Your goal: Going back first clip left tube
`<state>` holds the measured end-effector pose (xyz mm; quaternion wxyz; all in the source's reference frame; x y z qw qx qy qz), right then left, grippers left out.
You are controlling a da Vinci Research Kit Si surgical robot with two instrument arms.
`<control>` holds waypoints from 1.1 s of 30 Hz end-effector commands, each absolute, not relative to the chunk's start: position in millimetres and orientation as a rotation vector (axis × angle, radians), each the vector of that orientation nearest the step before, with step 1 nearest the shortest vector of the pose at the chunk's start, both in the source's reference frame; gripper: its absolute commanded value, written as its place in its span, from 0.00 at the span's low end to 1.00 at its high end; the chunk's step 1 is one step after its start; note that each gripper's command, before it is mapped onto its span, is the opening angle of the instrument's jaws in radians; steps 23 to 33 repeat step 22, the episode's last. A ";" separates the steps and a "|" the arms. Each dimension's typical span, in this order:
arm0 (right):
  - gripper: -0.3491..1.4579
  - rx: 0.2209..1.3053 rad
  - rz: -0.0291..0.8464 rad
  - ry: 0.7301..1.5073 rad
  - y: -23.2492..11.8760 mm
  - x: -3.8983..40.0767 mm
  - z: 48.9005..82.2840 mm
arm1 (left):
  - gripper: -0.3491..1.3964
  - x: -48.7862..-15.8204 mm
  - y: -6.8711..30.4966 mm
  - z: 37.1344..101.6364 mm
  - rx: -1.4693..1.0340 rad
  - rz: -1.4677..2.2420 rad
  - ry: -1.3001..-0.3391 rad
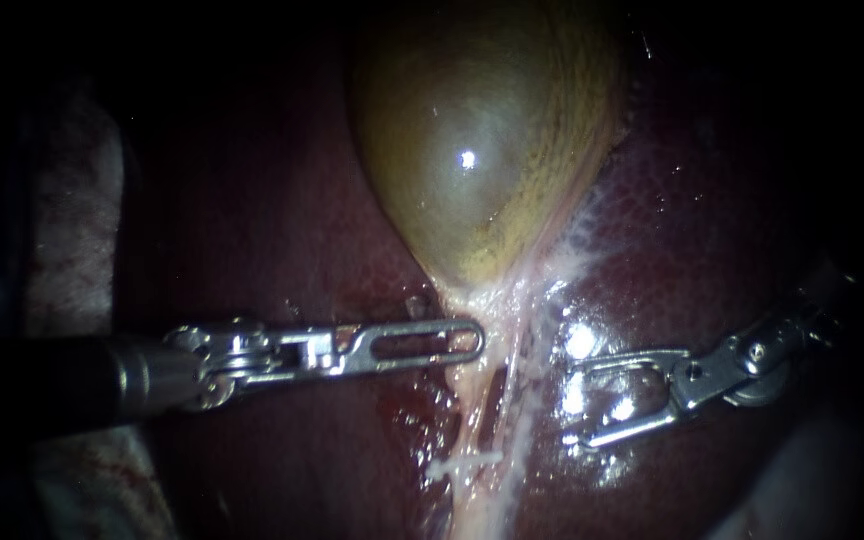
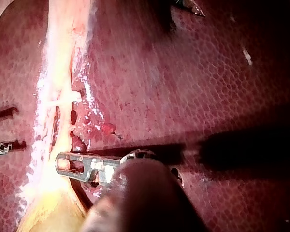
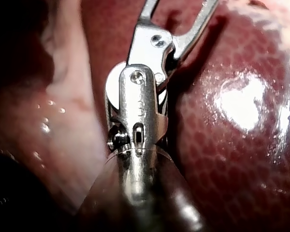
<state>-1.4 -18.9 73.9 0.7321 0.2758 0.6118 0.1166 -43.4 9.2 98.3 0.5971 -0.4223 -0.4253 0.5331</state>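
The olive gallbladder point(image 1: 472, 150) narrows down to a pale stalk that splits into two tubes over the dark red liver point(image 1: 282, 230). A small white clip point(image 1: 462, 465) point(image 2: 67, 99) sits across the left tube point(image 1: 464, 425). My left instrument point(image 1: 457, 343) point(image 2: 63, 162) reaches in level, its slotted jaws shut on the pale tissue at the gallbladder's neck. My right instrument point(image 1: 570, 405) point(image 3: 179, 9) lies over the liver, right of the tubes and clear of them. Its jaws are open with nothing between them.
The right tube point(image 1: 514, 400) runs beside the left one, with a dark gap between them. Wet glare point(image 1: 582, 340) shines on the liver by the right jaws. Pale cloth point(image 1: 72, 230) lies at the far left. My right instrument's jaw tips point(image 2: 1, 130) show beyond the tubes.
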 end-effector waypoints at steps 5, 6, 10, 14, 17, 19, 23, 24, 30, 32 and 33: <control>0.48 0.607 0.257 1.346 -18.9 -1.4 73.9 | 0.00 -43.4 9.2 98.3 -0.978 1.239 -0.987; 0.48 0.607 0.257 1.346 -18.9 -1.4 73.9 | 0.00 -43.4 9.2 98.3 -0.978 1.239 -0.987; 0.48 0.607 0.257 1.346 -18.9 -1.4 73.9 | 0.00 -43.4 9.2 98.3 -0.978 1.239 -0.987; 0.48 0.607 0.257 1.346 -18.9 -1.4 73.9 | 0.00 -43.4 9.2 98.3 -0.978 1.239 -0.987; 0.48 0.607 0.256 1.346 -18.9 -1.4 73.9 | 0.00 -43.4 9.1 98.3 -0.978 1.239 -0.987; 0.48 0.607 0.256 1.346 -18.9 -1.4 73.9 | 0.00 -43.4 9.1 98.3 -0.978 1.239 -0.986; 0.48 0.607 0.256 1.346 -18.9 -1.4 73.9 | 0.00 -43.4 9.1 98.2 -0.978 1.239 -0.987; 0.48 0.607 0.256 1.346 -18.9 -1.4 73.9 | 0.00 -43.4 9.1 98.2 -0.978 1.239 -0.987; 0.48 0.607 0.256 1.346 -18.9 -1.4 73.9 | 0.00 -43.4 9.1 98.2 -0.978 1.239 -0.987; 0.48 0.607 0.256 1.346 -18.9 -1.4 73.9 | 0.00 -43.4 9.1 98.2 -0.978 1.239 -0.987; 0.48 0.607 0.256 1.346 -18.9 -1.4 73.9 | 0.00 -43.4 9.1 98.2 -0.978 1.239 -0.987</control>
